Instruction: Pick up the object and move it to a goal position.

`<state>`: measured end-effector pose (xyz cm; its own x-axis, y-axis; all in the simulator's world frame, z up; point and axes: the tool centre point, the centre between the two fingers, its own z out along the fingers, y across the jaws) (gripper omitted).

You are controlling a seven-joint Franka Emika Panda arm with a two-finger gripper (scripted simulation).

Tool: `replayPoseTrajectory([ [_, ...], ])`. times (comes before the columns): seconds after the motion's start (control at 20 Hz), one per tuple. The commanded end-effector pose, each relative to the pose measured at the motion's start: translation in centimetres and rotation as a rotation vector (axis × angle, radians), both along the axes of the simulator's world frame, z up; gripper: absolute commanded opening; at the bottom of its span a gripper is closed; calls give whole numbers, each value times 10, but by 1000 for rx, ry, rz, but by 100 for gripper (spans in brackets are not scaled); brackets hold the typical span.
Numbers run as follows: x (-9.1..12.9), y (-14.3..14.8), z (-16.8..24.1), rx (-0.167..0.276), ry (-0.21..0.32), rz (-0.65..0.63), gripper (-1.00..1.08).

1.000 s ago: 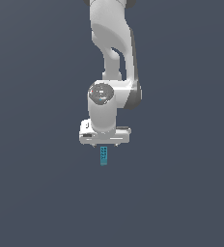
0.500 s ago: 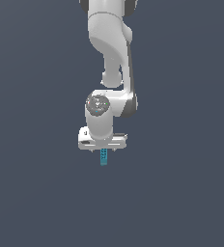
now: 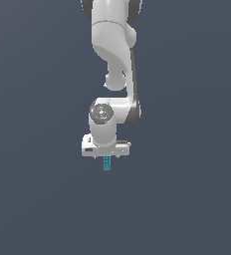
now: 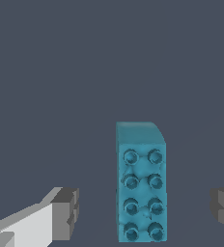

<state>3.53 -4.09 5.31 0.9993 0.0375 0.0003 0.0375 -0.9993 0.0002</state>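
The object (image 4: 140, 193) is a small teal-blue studded block with two rows of round studs, lying on the flat grey floor. In the wrist view it sits between my two dark finger pads (image 4: 65, 212), with a clear gap on each side. My gripper (image 4: 144, 212) is open and straddles the block without touching it. In the exterior view the white gripper (image 3: 106, 155) hangs straight down, and the block (image 3: 107, 165) pokes out just below the hand, partly covered by it.
The white arm (image 3: 112, 60) rises from the gripper to the top of the exterior view. Around it there is only plain grey floor (image 3: 187, 199), with no goal marker showing.
The gripper has come down over the block, which has stayed where it was. Less of the block shows below the hand now.
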Motion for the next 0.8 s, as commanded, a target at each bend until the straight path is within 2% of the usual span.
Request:
replayPoseTrajectory([
  [0.0,-1,0,-14,0,1,0,100],
  [0.4,0,0,-31,0,1,0,100],
  [0.45,0,0,-31,0,1,0,-100],
  [0.75,0,0,-31,0,1,0,-100],
])
